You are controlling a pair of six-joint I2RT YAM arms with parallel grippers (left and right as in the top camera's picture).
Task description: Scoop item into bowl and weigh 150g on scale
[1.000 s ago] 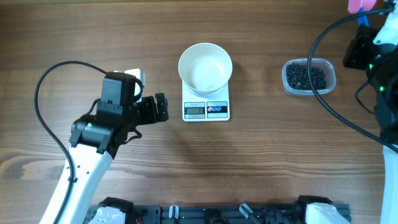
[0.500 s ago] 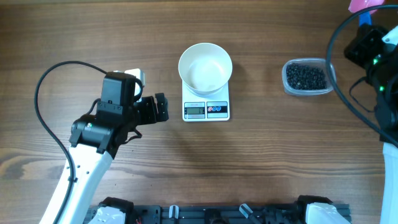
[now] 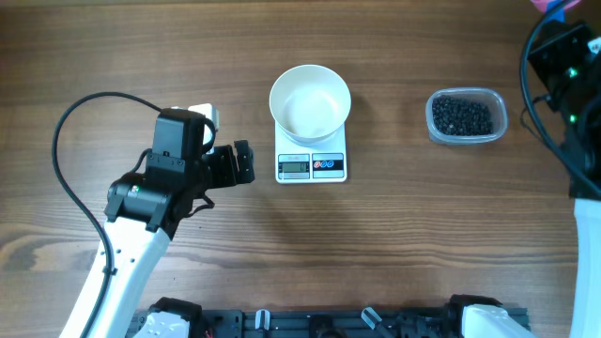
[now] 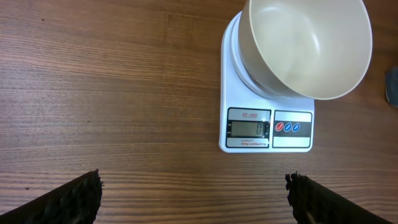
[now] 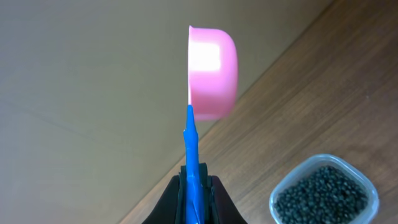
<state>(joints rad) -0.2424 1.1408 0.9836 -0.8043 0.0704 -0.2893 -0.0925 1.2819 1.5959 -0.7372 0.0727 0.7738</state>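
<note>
Looks like a robotics lab bench dressed for a kitchen-style trial. Shows a wood-grain table [image 3: 113, 47] worked by two black-and-white machine arms, the left arm [image 3: 164, 174] trailing a looped black cable [image 3: 101, 93], the right arm [image 3: 568, 66] at the far edge. Carries a few props: a small white scale [image 3: 312, 164] under a white bowl [image 3: 310, 101], a clear tub [image 3: 432, 117] of black beads [image 3: 462, 115], a pink scoop [image 5: 211, 68] raised against a plain beige backdrop [image 5: 81, 81]. Ends in a black mounting rail [image 3: 329, 324] along the near edge.
</note>
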